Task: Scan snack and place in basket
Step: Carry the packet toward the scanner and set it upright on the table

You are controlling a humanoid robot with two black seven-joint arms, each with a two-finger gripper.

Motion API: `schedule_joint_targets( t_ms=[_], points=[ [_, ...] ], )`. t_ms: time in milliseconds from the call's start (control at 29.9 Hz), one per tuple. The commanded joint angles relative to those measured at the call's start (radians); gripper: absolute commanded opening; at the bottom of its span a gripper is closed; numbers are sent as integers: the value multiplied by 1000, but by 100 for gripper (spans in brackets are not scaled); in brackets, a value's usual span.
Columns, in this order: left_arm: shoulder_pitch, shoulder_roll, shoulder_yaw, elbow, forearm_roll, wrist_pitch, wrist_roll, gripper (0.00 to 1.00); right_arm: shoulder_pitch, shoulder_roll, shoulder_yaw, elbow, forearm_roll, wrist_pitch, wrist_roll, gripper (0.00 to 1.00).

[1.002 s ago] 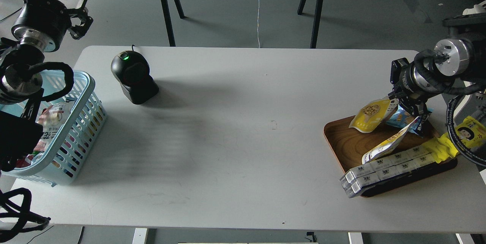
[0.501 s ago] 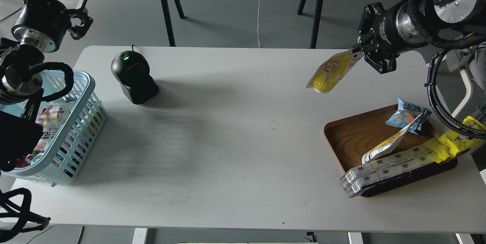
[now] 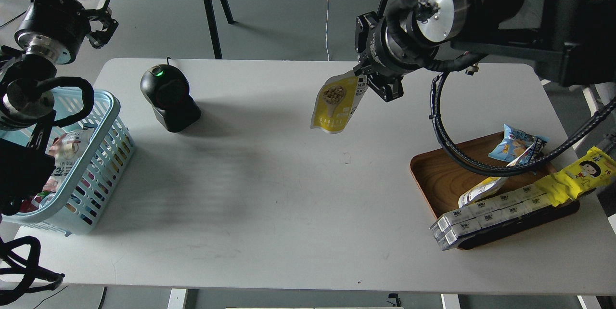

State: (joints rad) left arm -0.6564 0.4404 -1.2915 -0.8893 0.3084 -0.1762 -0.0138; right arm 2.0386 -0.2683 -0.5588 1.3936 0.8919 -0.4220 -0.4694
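Observation:
The snack [image 3: 335, 105] is a flat pouch, yellow below and white on top, with a picture of a spoon of round tan pieces. It hangs in the air over the middle of the table, its picture side toward me. My right gripper [image 3: 369, 83] is shut on its top right corner. The black scanner [image 3: 168, 97] with a green light stands on the table to the left of it. The light blue basket [image 3: 98, 155] sits at the table's left edge with several packets inside. My left gripper [image 3: 102, 24] is above and behind the basket, open and empty.
A brown wooden tray [image 3: 440, 179] at the right front holds a small blue packet [image 3: 512, 143], a white-backed pouch [image 3: 481, 189], long white boxes [image 3: 486, 217] and a long yellow wrapper with a cartoon girl's face [image 3: 577, 176]. A black cable [image 3: 442, 140] loops over the tray.
My right gripper lifted the snack out of the tray and carried it up and left across the table toward the scanner. The left arm has hardly moved.

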Motion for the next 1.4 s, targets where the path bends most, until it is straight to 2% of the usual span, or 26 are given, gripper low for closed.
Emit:
schedule_joint_targets(
  t_ms=[0, 367, 701, 768, 835, 902, 968, 1069, 1202, 1236, 1369],
  points=[
    [-3, 0, 0, 1, 0, 1, 0, 100, -61, 73, 33, -33, -10, -12, 8, 0],
    [-3, 1, 3, 1, -2, 0, 0, 100, -293, 268, 134, -225, -139, -12, 9, 0],
    [-3, 3, 0, 1, -2, 0, 0, 100, -356, 268, 138, -347, -162, -8, 9, 2],
    [-3, 4, 0, 1, -2, 0, 0, 100, -356, 268, 140, -350, -180, -9, 8, 12],
    [-3, 4, 0, 1, -2, 0, 0, 100, -354, 268, 140, -350, -185, -11, 8, 27],
    [-3, 4, 0, 1, -2, 0, 0, 100, -351, 268, 140, -350, -185, -11, 8, 33],
    [-3, 4, 0, 1, -2, 0, 0, 100, -348, 268, 140, -350, -186, -11, 8, 54],
    [-2, 4, 0, 1, -2, 0, 0, 100, -340, 268, 139, -350, -186, -11, 9, 72],
    [1, 4, 1, 4, -2, 0, 2, 100, -331, 268, 157, -349, -186, -11, 9, 87],
    [1, 6, 0, 10, -3, -2, 3, 100, -324, 268, 163, -347, -188, -9, 8, 98],
    [-11, 11, 0, 18, -3, -8, 14, 100, -265, 268, 180, -335, -202, 3, 5, 100]
  ],
)
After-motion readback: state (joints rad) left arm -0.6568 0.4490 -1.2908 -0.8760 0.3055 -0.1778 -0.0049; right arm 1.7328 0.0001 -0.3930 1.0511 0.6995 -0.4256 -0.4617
